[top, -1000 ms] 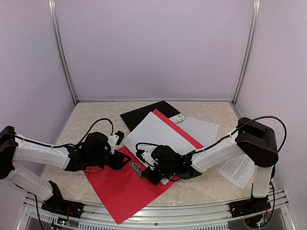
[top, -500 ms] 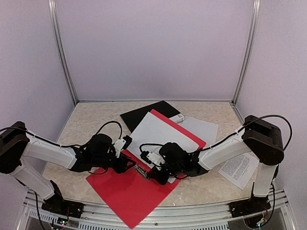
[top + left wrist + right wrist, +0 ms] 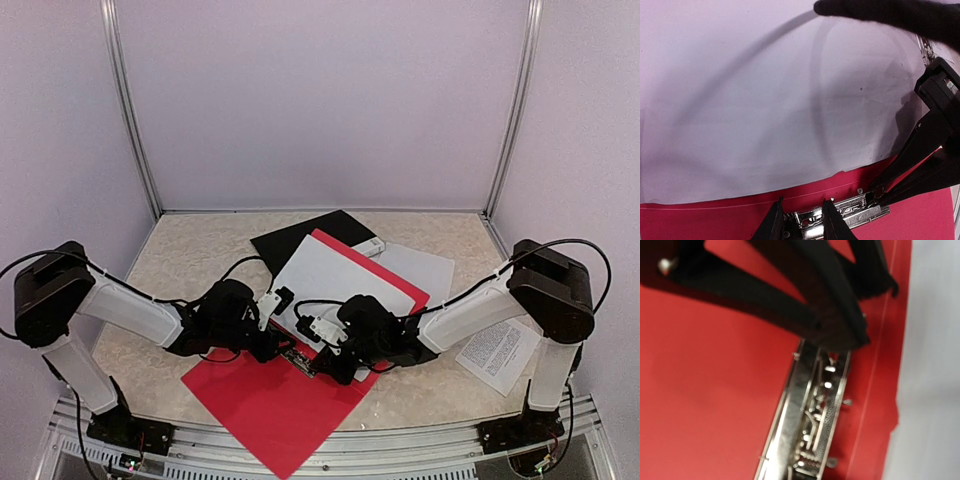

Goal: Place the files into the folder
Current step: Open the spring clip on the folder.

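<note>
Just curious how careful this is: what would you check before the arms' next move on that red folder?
1. Red folder lies open: ok.
2. White sheet rests inside it: ok.
3. Sheet's edge under the metal clip: not ok, it stops short.
4. Left end effector straddles the clip: ok; gripping it: cannot tell.
5. Right end effector shut at the clip: ok.
6. Printed sheet filed: not ok, outside the folder.
</note>
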Motion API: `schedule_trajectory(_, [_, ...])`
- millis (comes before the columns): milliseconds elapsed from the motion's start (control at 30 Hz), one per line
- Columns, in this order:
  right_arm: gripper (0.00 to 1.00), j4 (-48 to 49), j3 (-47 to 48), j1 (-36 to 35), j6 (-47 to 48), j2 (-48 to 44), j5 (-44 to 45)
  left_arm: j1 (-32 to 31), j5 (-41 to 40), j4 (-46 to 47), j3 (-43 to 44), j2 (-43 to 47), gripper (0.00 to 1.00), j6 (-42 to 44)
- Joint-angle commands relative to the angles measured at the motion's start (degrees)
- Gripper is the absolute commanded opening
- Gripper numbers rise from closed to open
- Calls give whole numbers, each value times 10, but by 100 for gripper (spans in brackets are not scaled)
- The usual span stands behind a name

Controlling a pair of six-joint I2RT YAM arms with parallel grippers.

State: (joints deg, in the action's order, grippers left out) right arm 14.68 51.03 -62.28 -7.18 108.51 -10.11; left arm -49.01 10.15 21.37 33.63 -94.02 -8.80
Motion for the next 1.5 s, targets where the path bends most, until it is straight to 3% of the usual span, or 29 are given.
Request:
schedule_trajectory(0, [0, -60, -22, 5, 11, 6, 6, -8, 1, 6, 22, -16, 23, 1])
schedule_trajectory(800, [0, -62, -20, 5, -1, 14, 4, -10, -33, -18, 15, -21, 0, 0])
schedule_trajectory(1467, [0, -67, -26, 5, -31, 10, 16, -9, -75, 22, -49, -53, 0, -50])
